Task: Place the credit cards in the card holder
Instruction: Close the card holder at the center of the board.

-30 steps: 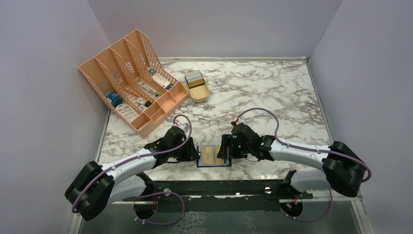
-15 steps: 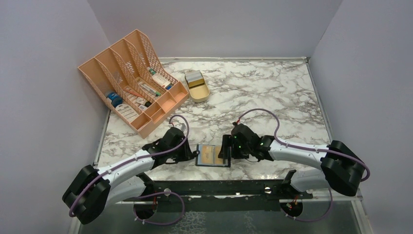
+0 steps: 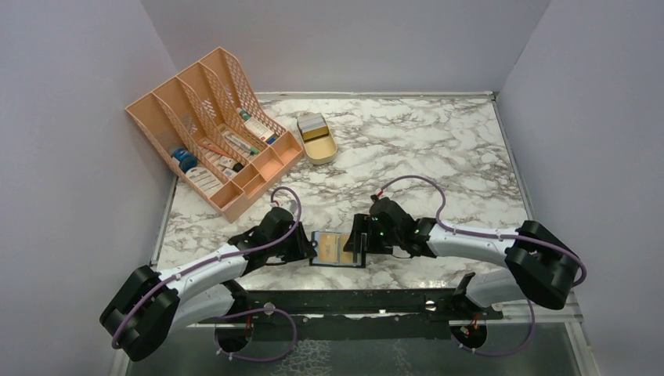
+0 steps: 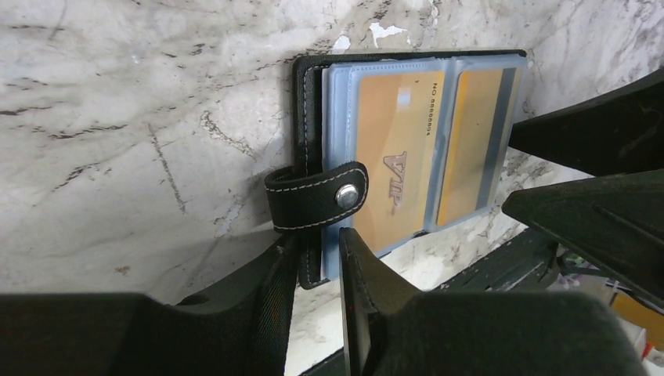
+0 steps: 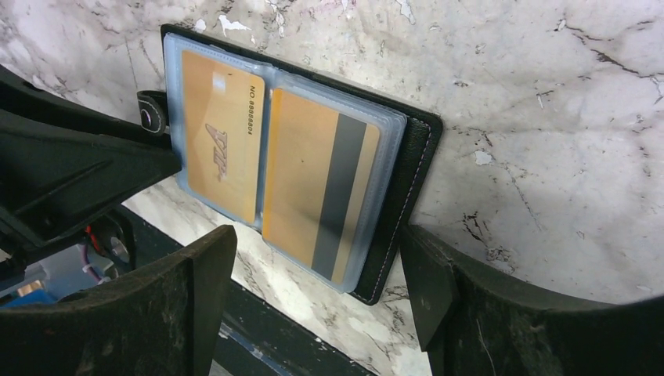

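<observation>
The black card holder (image 3: 338, 249) lies open on the marble near the front edge, between both grippers. Its clear sleeves show two gold credit cards: one face up (image 5: 223, 145), one with its dark stripe up (image 5: 313, 184). A snap strap (image 4: 317, 196) folds over the holder's left edge (image 4: 309, 117). My left gripper (image 4: 319, 249) is shut on that edge's near corner, with cover and sleeves between its fingers. My right gripper (image 5: 317, 258) stands open at the holder's right side, its fingers astride the near right corner without touching it.
A peach mesh organiser (image 3: 215, 129) with boxes stands at the back left, and a tan oval tin (image 3: 317, 139) lies beside it. A black rail (image 3: 352, 301) runs along the table's front edge just below the holder. Grey walls close in both sides.
My left gripper has narrowed onto the holder's left edge. The holder and both grippers have shifted slightly to the left.
</observation>
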### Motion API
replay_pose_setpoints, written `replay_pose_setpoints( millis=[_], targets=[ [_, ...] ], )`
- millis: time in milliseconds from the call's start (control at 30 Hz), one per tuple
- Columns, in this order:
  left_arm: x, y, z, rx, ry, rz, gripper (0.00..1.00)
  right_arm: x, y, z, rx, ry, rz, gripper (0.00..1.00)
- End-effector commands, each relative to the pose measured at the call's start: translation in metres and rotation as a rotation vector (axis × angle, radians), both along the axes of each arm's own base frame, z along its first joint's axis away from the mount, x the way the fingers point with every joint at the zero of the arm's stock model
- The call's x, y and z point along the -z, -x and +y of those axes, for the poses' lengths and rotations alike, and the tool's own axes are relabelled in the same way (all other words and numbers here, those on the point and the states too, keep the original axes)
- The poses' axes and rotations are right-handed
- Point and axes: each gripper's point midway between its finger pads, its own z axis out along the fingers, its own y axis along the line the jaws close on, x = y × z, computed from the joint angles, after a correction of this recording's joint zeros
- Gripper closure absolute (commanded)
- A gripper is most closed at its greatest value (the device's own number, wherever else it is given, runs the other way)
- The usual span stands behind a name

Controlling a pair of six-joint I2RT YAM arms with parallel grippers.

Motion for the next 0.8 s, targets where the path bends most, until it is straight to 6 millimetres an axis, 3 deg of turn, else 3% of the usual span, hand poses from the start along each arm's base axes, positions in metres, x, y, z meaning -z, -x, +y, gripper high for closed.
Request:
replay_pose_setpoints(
  millis=[0,367,767],
  targets=[
    [-0.003,0.008,-0.015,0.029,0.102,0.03,0.72,0.002,0.009,0.004,-0.004,-0.054,0.042,0.23],
    [-0.008,0.003,-0.019,0.016,0.138,0.002,0.72,-0.049,0.007,0.019,-0.003,-0.264,-0.037,0.23],
    [-0.008,-0.001,-0.026,0.034,0.135,0.015,0.72,-0.071,0.013,0.034,-0.057,-0.385,-0.041,0.24]
  ],
)
